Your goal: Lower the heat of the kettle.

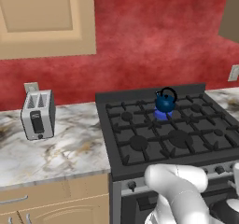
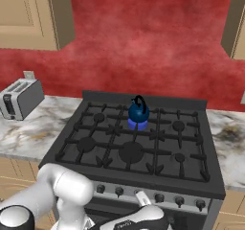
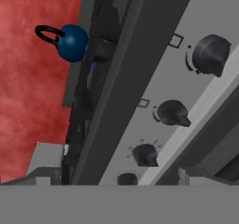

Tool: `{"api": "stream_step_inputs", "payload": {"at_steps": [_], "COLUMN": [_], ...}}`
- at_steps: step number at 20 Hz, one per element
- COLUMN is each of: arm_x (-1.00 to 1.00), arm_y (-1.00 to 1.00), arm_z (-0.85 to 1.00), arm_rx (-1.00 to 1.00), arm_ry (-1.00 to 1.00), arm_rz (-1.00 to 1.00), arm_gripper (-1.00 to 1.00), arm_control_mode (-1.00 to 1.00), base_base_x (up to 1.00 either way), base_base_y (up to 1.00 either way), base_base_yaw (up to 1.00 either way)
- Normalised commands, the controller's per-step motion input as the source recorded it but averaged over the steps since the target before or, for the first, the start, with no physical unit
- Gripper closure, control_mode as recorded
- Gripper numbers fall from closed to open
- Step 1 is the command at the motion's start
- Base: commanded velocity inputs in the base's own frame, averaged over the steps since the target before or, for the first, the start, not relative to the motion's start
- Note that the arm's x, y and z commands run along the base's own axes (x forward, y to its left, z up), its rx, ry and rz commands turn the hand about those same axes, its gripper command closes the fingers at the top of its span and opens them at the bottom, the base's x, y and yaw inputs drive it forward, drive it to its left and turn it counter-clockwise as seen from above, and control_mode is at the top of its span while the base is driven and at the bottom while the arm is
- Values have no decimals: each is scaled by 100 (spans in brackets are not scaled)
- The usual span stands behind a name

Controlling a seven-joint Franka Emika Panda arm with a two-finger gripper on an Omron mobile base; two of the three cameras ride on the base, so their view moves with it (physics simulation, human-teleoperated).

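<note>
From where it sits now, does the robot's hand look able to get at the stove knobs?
Probably yes. The hand view looks straight along the front panel at the knobs with nothing between, and the kettle sits far back on the stove, out of the way.

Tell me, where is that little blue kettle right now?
The kettle sits on the stove, on the middle burner of the back row over a blue flame; the toaster stands well off to its left on the counter.

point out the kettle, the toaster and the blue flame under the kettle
kettle (image 1: pixel 165 102), left base view, on its round blue body
toaster (image 1: pixel 37 115), left base view, on its silver front face
blue flame (image 2: pixel 137 124), right base view, on the glow just below the kettle
</note>
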Motion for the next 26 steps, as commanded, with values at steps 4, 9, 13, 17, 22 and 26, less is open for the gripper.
{"api": "stream_step_inputs", "payload": {"at_steps": [4, 9, 13, 17, 22, 26], "arm_x": [0, 8, 26, 36, 29, 2], "arm_y": [-37, -24, -2, 0, 0, -3], "arm_z": [-17, -18, -12, -12, -14, -16], "arm_rx": [-5, -4, -2, 0, 0, 0], "arm_ry": [0, 0, 0, 0, 0, -1], "arm_rz": [0, -1, -5, -7, -8, -5], "arm_gripper": [-100, -100, -100, -100, -100, -100], "arm_control_mode": [-100, -100, -100, -100, -100, -100], "base_base_x": [0, 0, 0, 0, 0, 0], "base_base_y": [0, 0, 0, 0, 0, 0], "base_base_yaw": [0, 0, 0, 0, 0, 0]}}
